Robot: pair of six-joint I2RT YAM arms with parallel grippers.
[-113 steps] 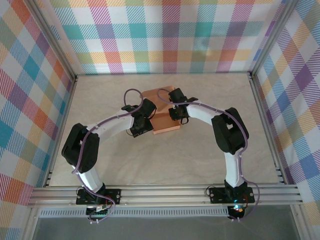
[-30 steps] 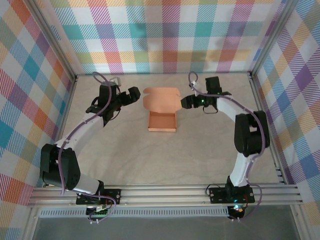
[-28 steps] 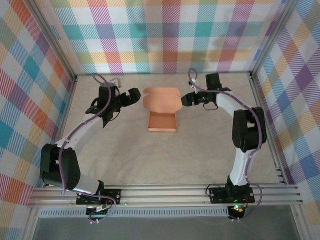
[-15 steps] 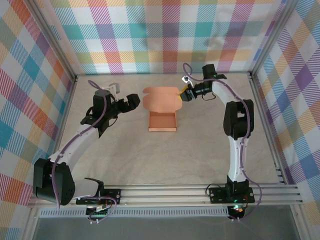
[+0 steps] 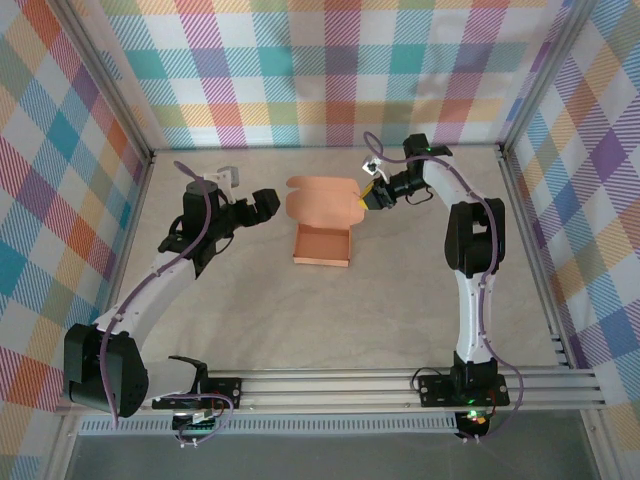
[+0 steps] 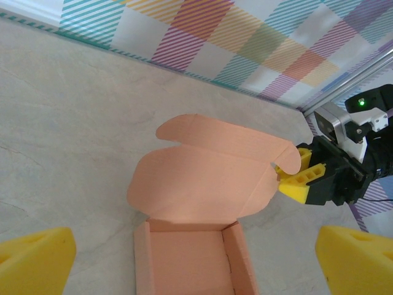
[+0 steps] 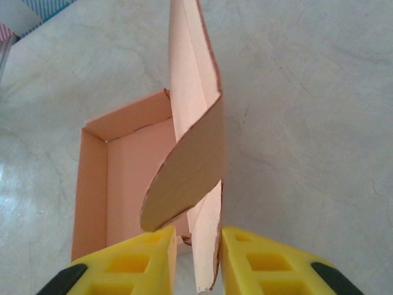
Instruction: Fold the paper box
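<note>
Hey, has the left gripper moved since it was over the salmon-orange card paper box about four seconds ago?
Yes. The left gripper has pulled back left, toward the left aluminium rail, clear of the paper box.

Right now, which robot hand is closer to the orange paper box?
Right. The right gripper has the paper box's raised lid flap between its fingers; the left gripper hangs open, apart from the box on its left side.

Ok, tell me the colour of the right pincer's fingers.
Bright yellow. The right pincer shows best in the right wrist view, straddling the paper box lid.
</note>
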